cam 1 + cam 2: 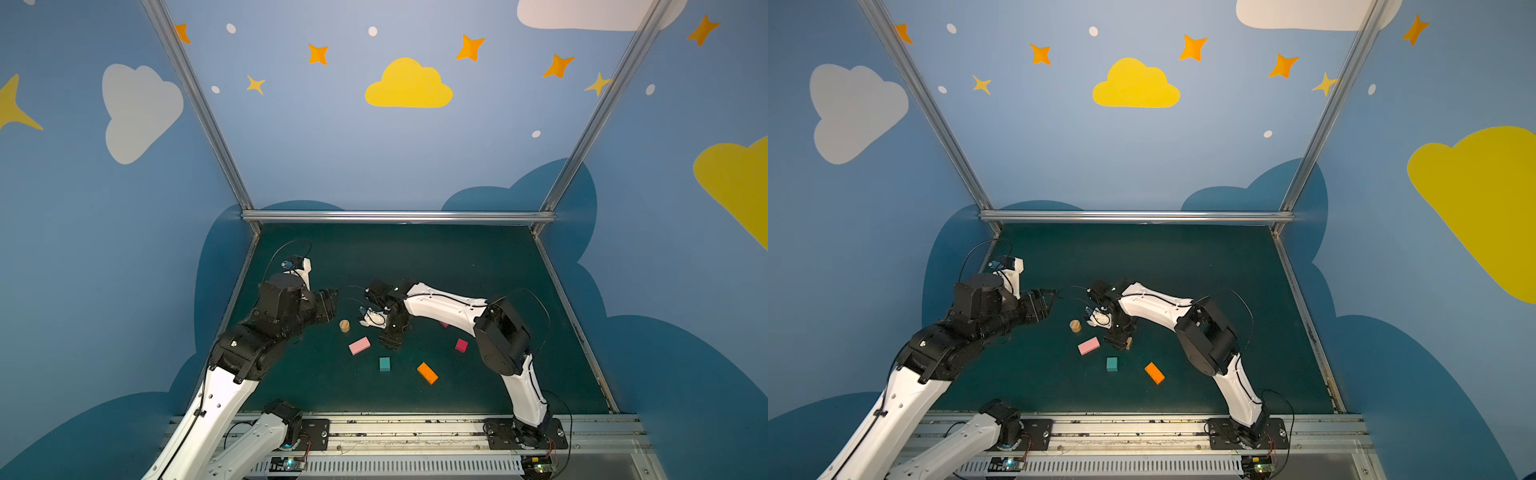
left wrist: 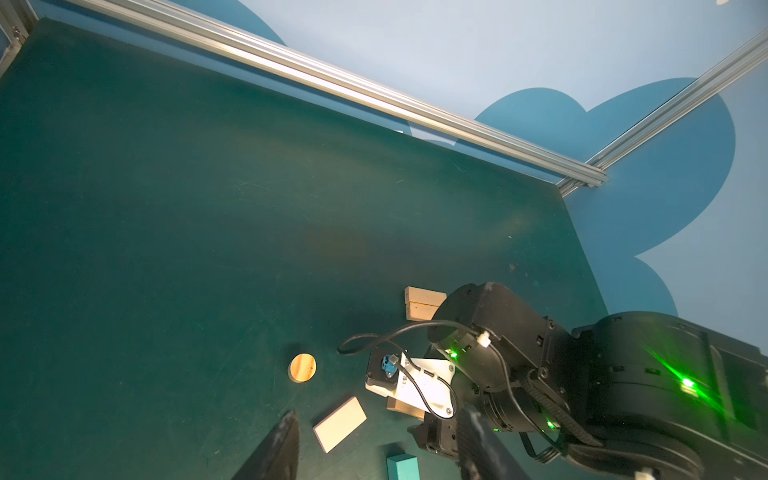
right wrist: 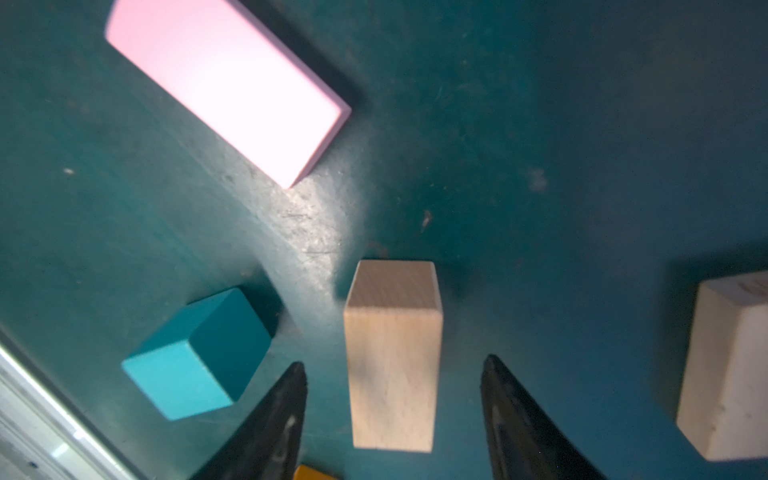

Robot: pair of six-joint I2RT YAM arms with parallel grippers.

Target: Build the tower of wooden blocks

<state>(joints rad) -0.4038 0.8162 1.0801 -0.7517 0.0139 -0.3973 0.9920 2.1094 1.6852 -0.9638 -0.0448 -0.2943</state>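
My right gripper [image 3: 394, 361] points down near the table's middle [image 1: 390, 340], open, its fingers either side of a plain tan oblong [image 3: 392, 307] with gaps on both sides. A further tan block [image 3: 727, 365] lies beside it; in the left wrist view two tan oblongs [image 2: 422, 305] sit together behind the right arm. The tan cylinder [image 1: 344, 326], pink oblong [image 1: 359, 345], teal cube [image 1: 385, 364], orange oblong [image 1: 427, 372] and a magenta cube [image 1: 461, 345] lie loose. My left gripper [image 1: 332, 305] hovers open and empty, left of the cylinder. No tower shows.
Another pinkish block [image 1: 444, 324] peeks out under the right forearm. Aluminium rails [image 1: 395, 216] edge the green table [image 1: 415, 257] at the back and sides. The arm bases sit on the front rail [image 1: 415, 428].
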